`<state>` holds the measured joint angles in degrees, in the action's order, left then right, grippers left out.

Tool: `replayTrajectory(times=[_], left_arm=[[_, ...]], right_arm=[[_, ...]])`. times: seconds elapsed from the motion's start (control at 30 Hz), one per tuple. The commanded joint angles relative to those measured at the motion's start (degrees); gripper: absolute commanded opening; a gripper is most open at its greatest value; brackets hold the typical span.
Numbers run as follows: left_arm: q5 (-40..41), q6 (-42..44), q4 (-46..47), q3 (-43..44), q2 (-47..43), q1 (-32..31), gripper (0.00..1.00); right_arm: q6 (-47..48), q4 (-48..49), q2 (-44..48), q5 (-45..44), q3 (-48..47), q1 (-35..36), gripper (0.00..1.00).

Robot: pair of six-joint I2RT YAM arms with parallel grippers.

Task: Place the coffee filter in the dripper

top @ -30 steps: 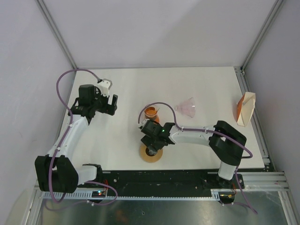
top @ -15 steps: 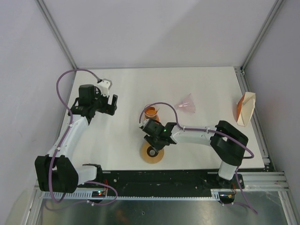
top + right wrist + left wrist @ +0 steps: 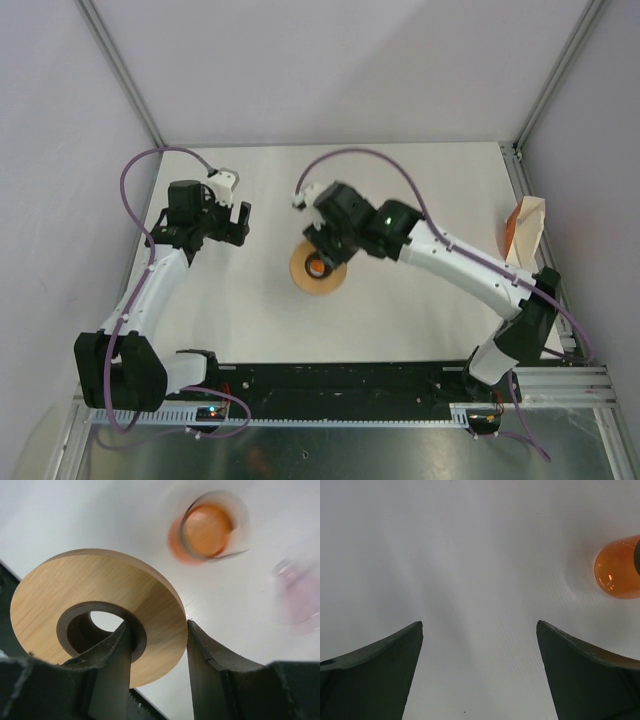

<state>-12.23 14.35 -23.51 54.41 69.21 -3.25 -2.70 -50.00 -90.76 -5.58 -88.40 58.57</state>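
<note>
**Top external: coffee filter (image 3: 526, 233) at far right, right gripper (image 3: 157, 632) occupied**

The coffee filter leans at the right-hand edge of the table (image 3: 270, 180). It is a folded cream cone whose long axis runs roughly from the near side to the far side, tipped a little. Nothing touches it.

The dripper (image 3: 300, 597) cannot be made out from above; the right forearm probably covers it. The right wrist view gives only a smeared pinkish shape at its right margin. I take that to be the dripper, lying on the table to one side of the orange stand (image 3: 207, 530).

Of the two arms the right is plainly the nearer, since its lower link passes just beside the filter. Its gripper, though, is out at the middle of the table, well apart from the filter and to its left. That gripper is clamped on the tan ring (image 3: 95, 605), with one finger through the hole and the other outside the rim, pinching the wooden band between them.

The left gripper (image 3: 232, 216) is farther off, on the far left side. Its fingers are spread wide with only bare table between them.

As I judge it, the right arm would have to let go of the ring first. It would then swing rightward to the filter and close across the cone's short width, not along its length.
</note>
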Motion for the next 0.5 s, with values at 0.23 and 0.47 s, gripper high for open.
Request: replayTrajectory(times=[0.23, 0.47], left_arm=[[-0.6, -0.5, 0.2, -0.2, -1.7, -0.2, 1.00], [-0.9, -0.4, 0.2, -0.3, -1.0, -0.2, 1.00]], right_arm=[[9.3, -17.0, -23.9, 0.7, -39.6, -13.1, 0.00], [11.2, -18.5, -30.5, 1.9, -45.4, -14.8, 0.00]])
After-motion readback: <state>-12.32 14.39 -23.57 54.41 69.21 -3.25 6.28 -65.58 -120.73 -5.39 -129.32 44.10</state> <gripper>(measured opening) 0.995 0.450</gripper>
